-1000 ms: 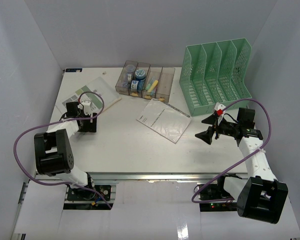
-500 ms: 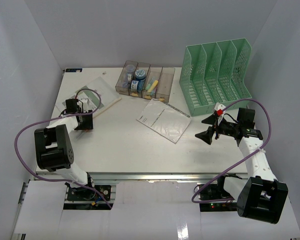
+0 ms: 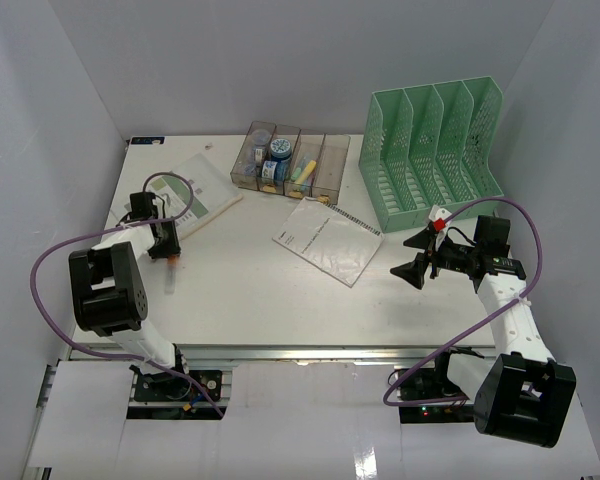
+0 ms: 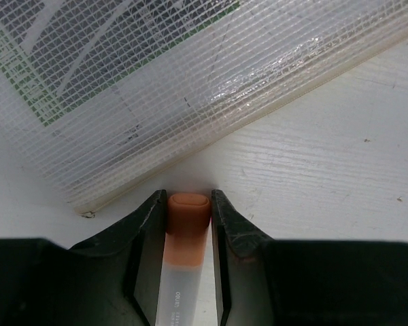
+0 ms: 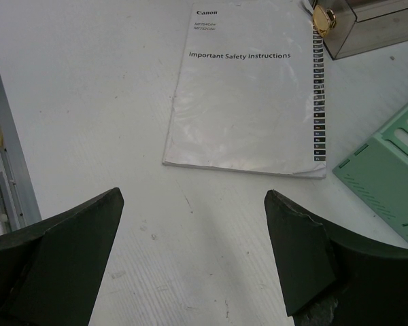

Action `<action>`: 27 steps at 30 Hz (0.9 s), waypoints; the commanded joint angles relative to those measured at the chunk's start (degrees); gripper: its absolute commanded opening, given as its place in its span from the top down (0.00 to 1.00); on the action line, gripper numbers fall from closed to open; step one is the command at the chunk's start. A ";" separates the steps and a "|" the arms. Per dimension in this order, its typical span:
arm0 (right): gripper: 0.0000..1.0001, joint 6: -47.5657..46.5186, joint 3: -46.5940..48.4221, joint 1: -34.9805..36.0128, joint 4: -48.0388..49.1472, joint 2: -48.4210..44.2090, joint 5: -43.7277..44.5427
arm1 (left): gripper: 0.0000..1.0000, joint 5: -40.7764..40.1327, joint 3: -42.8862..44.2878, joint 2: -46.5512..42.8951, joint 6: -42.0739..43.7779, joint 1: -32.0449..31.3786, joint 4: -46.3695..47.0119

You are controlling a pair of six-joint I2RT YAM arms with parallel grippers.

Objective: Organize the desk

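Observation:
On the white desk (image 3: pixel 260 300), my left gripper (image 3: pixel 166 250) points down at the left side, by the corner of a clear mesh document pouch (image 3: pixel 195 195). In the left wrist view the gripper (image 4: pixel 189 204) is shut on a translucent marker with an orange cap (image 4: pixel 188 217), and both fingers press the cap's sides. The marker lies on the desk just short of the pouch's edge (image 4: pixel 190 115). At the right, my right gripper (image 3: pixel 412 262) hangs open with nothing in it. Its wrist view shows the gripper (image 5: pixel 192 197) above bare desk, just short of a Canon safety booklet (image 5: pixel 248 88).
The booklet (image 3: pixel 327 238) lies mid-desk. A row of clear brownish bins (image 3: pixel 290 162) with small items stands at the back. A green mesh file rack (image 3: pixel 435 150) stands at the back right, with its corner (image 5: pixel 387 183) near the booklet. A silver rail (image 3: pixel 310 352) runs along the near edge.
The left arm has turned and shifted a little. Its jaws have come together from wide open onto the orange-capped marker. The right arm has not moved.

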 commanded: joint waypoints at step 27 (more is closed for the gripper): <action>0.09 -1.66 1.74 -0.54 -0.03 -2.58 0.49 | 0.25 -6.04 -2.77 -2.66 -0.64 -0.08 -13.08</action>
